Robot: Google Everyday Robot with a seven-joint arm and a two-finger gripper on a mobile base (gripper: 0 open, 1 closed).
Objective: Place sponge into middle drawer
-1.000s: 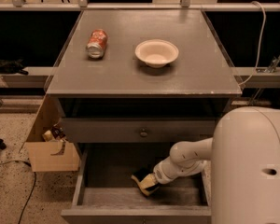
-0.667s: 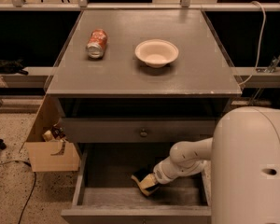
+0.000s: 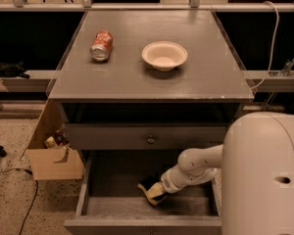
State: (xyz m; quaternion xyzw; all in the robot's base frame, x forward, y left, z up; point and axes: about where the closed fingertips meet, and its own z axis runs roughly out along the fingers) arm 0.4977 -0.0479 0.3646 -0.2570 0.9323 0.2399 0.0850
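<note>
The middle drawer (image 3: 112, 207) is pulled out below the cabinet top, a wide grey box with a bare floor. The sponge (image 3: 152, 190), dark on top with pale yellow foam below, sits low in the drawer near the middle of its floor. My gripper (image 3: 159, 187) reaches down into the drawer from the right, at the end of the white arm (image 3: 196, 168), right at the sponge. A tan finger shows over the sponge.
A red soda can (image 3: 101, 45) lies on its side and a white bowl (image 3: 164, 55) stands on the cabinet top. A closed drawer front with a round knob (image 3: 150, 140) is above the open drawer. A cardboard box (image 3: 54, 155) stands on the floor to the left.
</note>
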